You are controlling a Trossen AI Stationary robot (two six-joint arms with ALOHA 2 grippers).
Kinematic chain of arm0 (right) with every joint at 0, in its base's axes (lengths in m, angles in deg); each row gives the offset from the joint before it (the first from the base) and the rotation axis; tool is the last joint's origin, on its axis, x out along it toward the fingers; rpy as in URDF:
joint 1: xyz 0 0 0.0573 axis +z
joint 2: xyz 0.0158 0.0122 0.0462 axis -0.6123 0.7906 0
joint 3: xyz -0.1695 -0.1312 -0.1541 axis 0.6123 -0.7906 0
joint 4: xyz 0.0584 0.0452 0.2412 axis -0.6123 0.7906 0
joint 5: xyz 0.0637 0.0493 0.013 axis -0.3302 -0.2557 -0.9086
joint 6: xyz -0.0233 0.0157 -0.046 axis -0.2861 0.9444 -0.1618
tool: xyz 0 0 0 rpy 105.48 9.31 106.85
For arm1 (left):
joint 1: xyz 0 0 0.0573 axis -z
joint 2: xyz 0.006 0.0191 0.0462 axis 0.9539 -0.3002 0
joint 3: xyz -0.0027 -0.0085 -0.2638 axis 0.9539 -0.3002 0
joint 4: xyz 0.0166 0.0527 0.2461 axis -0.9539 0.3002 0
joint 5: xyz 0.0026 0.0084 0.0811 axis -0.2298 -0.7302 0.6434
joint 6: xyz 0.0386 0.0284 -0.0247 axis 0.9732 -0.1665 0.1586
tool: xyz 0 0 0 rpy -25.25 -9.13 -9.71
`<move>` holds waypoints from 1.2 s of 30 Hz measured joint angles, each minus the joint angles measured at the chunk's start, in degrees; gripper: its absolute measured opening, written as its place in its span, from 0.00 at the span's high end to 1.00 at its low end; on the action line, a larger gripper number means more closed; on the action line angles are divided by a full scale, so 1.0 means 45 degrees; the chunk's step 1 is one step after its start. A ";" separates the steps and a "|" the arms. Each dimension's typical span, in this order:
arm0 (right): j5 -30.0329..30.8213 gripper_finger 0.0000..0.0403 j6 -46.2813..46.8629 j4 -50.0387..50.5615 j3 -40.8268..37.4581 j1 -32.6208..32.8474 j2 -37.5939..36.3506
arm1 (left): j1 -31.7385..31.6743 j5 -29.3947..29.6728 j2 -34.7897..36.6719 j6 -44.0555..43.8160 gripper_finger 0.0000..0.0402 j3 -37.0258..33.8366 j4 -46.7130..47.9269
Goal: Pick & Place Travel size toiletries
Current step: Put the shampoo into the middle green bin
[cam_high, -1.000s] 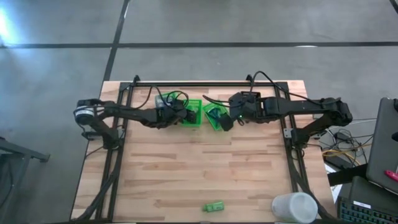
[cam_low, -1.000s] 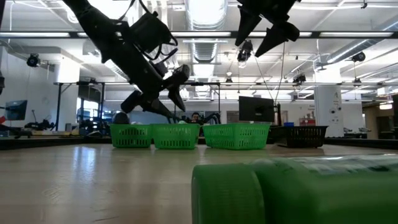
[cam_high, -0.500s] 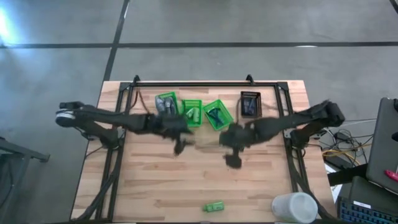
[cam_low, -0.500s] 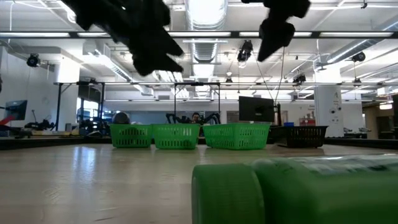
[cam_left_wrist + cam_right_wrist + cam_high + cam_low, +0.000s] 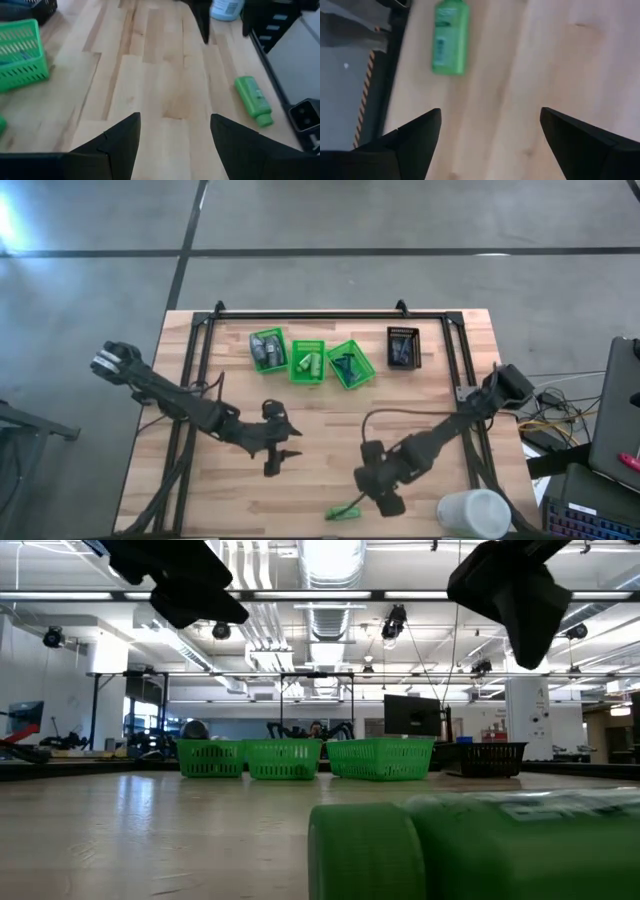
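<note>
One bright green little bottle (image 5: pixel 343 511) lies on its side near the table's near edge; it fills the foreground of the low view (image 5: pixel 480 845). My right gripper (image 5: pixel 380 496) hovers open just right of it and touches nothing; in its wrist view the bottle (image 5: pixel 451 37) lies ahead of the open fingers (image 5: pixel 490 117). My left gripper (image 5: pixel 286 446) is open over the middle of the table, left of the bottle, which shows farther off (image 5: pixel 253 100) beyond its fingers (image 5: pixel 172 120). More toiletries lie in the baskets at the far side.
Three green mesh baskets (image 5: pixel 267 348), (image 5: pixel 307 362), (image 5: pixel 350 365) and a black basket (image 5: pixel 403 347) stand in a row at the far side. A big white cylinder (image 5: pixel 472 513) stands at the near right corner. Bare wood lies between the baskets and the bottle.
Both arms have pulled back from the green baskets toward the near edge. My left gripper has moved to the middle of the table. My right gripper has travelled farther and come down beside the lone green bottle. The bottle has not moved.
</note>
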 joint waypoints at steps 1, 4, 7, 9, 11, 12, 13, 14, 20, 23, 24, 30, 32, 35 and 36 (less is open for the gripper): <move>0.0007 0.17 0.0160 -0.0200 0.0101 0.0174 0.0226 | 0.0090 0.0077 -0.0033 -0.0285 0.39 0.0000 -0.0006; 0.0058 0.19 0.0584 -0.0710 0.0500 0.0639 0.1012 | 0.0246 0.0132 -0.0107 -0.0996 0.39 0.0000 0.0011; 0.0689 0.19 0.0822 -0.0663 0.0940 0.1097 0.1775 | 0.0321 0.0143 -0.0107 -0.1169 0.39 0.0000 0.0013; 0.1044 0.19 0.1217 -0.0663 0.1263 0.1341 0.2193 | 0.0321 0.0141 -0.0107 -0.1147 0.39 0.0000 0.0018; 0.1115 0.19 0.1823 -0.0702 0.1725 0.1421 0.2647 | 0.0321 0.0141 -0.0107 -0.0945 0.39 0.0000 0.0034; 0.1118 0.18 0.2124 -0.0730 0.1944 0.1425 0.2871 | 0.0321 0.0132 -0.0107 -0.0808 0.39 0.0000 0.0079; 0.1163 0.18 0.2412 -0.0704 0.2126 0.1444 0.3097 | 0.0321 0.0137 -0.0107 -0.0675 0.39 0.0000 0.0128; 0.1246 0.17 0.2615 -0.0673 0.2354 0.1461 0.3353 | 0.0321 0.0132 -0.0107 -0.0596 0.39 0.0000 0.0150; 0.1308 0.15 0.2755 -0.0087 0.3609 0.1469 0.4738 | 0.0345 -0.0048 -0.0107 -0.0519 0.39 0.0000 0.0237; 0.1356 0.18 0.3137 0.0428 0.4065 0.1474 0.5060 | 0.0345 -0.0192 -0.0107 -0.0330 0.39 0.0000 0.0408; 0.1358 0.20 0.3177 0.0393 0.4153 0.1470 0.5100 | 0.0345 -0.0213 -0.0107 -0.0264 0.39 0.0000 0.0470; 0.1424 0.34 0.3247 0.0437 0.4517 0.1318 0.5351 | 0.0345 -0.0510 -0.0107 -0.0169 0.39 0.0000 0.1204; 0.1367 0.40 0.3243 0.0419 0.4525 0.1236 0.5427 | 0.0345 -0.0610 -0.0107 -0.0169 0.39 0.0000 0.1482; 0.1284 0.47 0.3177 0.0432 0.4505 0.1164 0.5659 | 0.0350 -0.0641 -0.0107 -0.0169 0.39 0.0000 0.1737; 0.1189 0.50 0.3144 0.0420 0.4505 0.1147 0.5692 | 0.0353 -0.0641 -0.0107 -0.0169 0.39 0.0000 0.1771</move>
